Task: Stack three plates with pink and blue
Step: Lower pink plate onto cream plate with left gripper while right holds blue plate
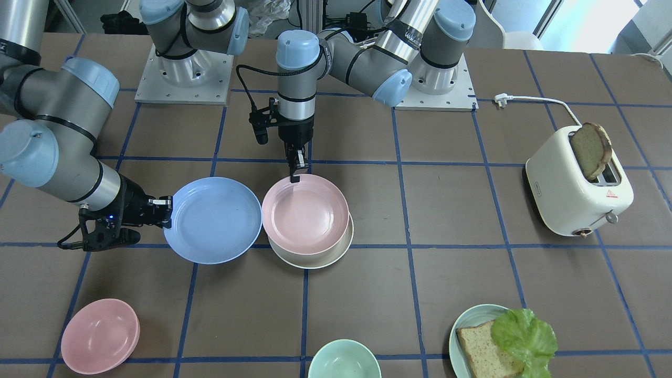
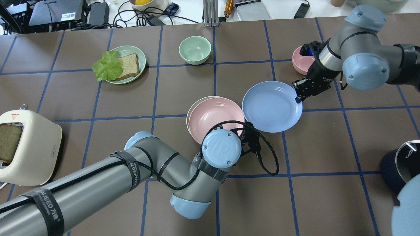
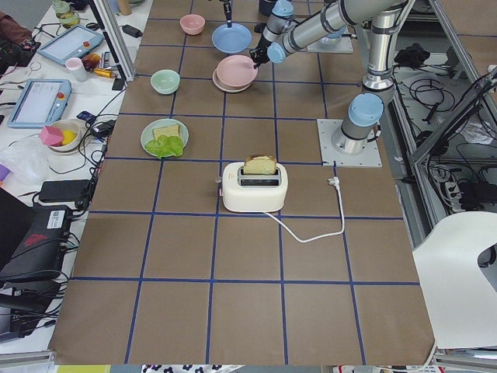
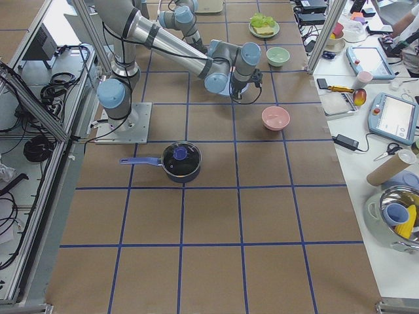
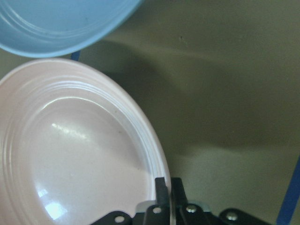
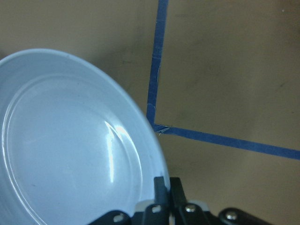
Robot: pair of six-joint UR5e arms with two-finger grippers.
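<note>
The pale pink plate (image 1: 305, 215) is held just above the white plate (image 1: 315, 260), shifted a little toward the robot, at the table's middle. My left gripper (image 1: 295, 177) is shut on the pink plate's near rim; the left wrist view shows its fingers (image 5: 161, 187) pinching that rim (image 5: 70, 154). The light blue plate (image 1: 212, 220) lies right beside the pink one, rims nearly touching. My right gripper (image 1: 168, 211) is shut on its outer rim, as the right wrist view (image 6: 166, 185) shows. Whether the blue plate rests on the table I cannot tell.
A small pink bowl (image 1: 100, 336) and a green bowl (image 1: 344, 359) stand at the far edge. A green plate (image 1: 467, 325) holds bread and lettuce. A toaster (image 1: 577, 194) with bread is on my left. A dark pot (image 2: 400, 164) stands near my right.
</note>
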